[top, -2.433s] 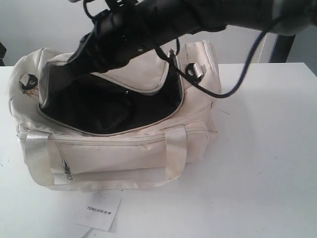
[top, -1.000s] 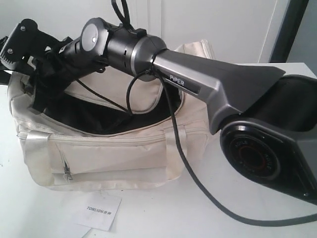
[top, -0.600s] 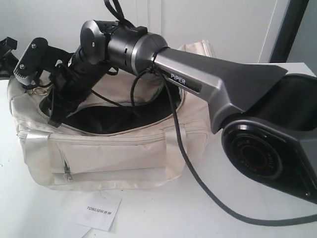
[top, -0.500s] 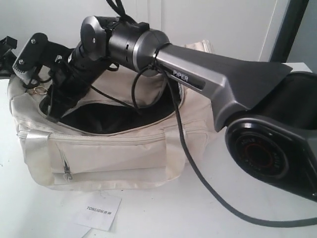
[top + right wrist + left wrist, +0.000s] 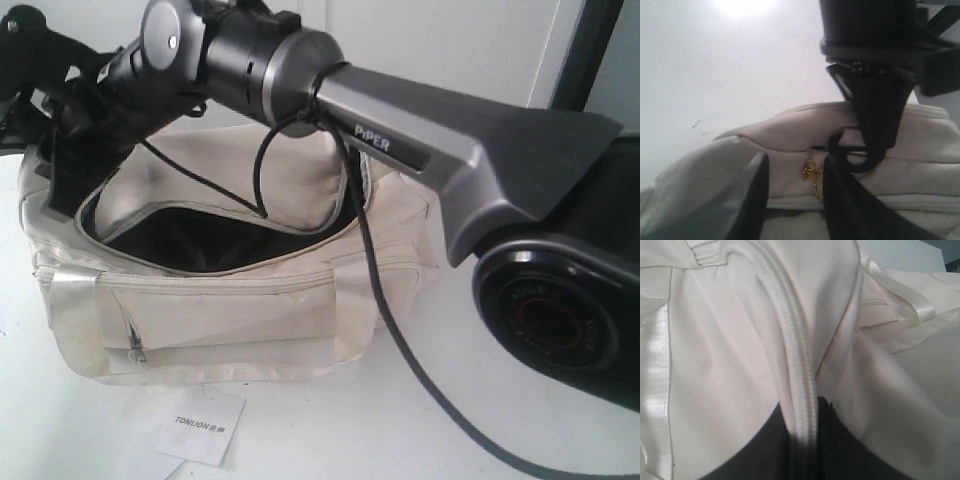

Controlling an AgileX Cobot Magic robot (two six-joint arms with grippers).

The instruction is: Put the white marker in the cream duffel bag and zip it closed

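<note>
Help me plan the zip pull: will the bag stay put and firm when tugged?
Probably floppy: the bag creases and its top flap sags. The zipper likely bends with the fabric. It may slide on the smooth table.

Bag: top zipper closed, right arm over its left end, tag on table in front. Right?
No. Exterior view shows the bag with its zipper open, lining exposed. Right arm over its left end, tag in front: correct.
</note>
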